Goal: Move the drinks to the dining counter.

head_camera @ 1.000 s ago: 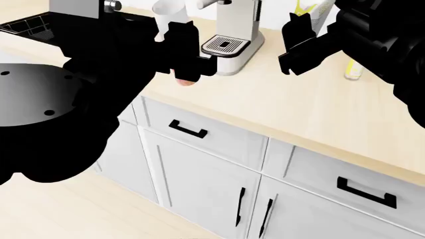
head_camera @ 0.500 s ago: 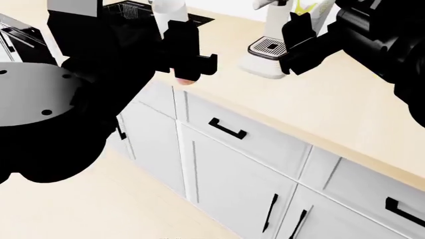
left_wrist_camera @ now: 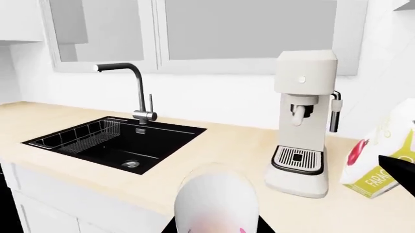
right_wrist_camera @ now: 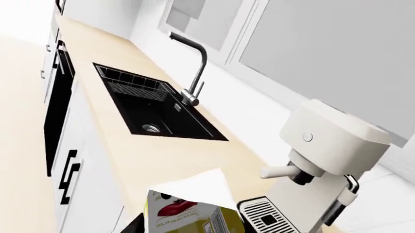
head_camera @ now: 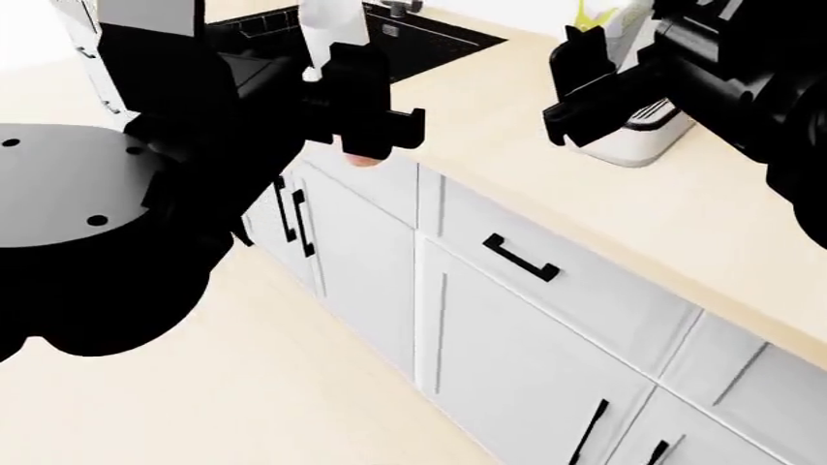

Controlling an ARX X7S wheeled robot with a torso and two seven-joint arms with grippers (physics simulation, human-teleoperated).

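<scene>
My left gripper (head_camera: 364,121) is shut on the slim white bottle with a pink label (head_camera: 328,27), held upright over the worktop's front edge. In the left wrist view the bottle (left_wrist_camera: 217,196) fills the space between the jaws of the left gripper (left_wrist_camera: 217,227). My right gripper (head_camera: 592,82) is shut on the white and yellow-green carton (head_camera: 607,14), held above the worktop. The carton (right_wrist_camera: 189,209) sits in the right gripper (right_wrist_camera: 188,227) in the right wrist view, and the carton (left_wrist_camera: 381,160) also shows in the left wrist view. The dining counter is out of view.
The light-wood worktop (head_camera: 517,145) carries a black sink (head_camera: 433,34) with a faucet (left_wrist_camera: 137,92) and a white coffee machine (left_wrist_camera: 304,121). White cabinets with black handles (head_camera: 517,320) stand under it, above a pale wood floor (head_camera: 285,387).
The view has shifted left along the worktop: the coffee machine and drawers slid right and the sink came in. Both grippers keep their holds.
</scene>
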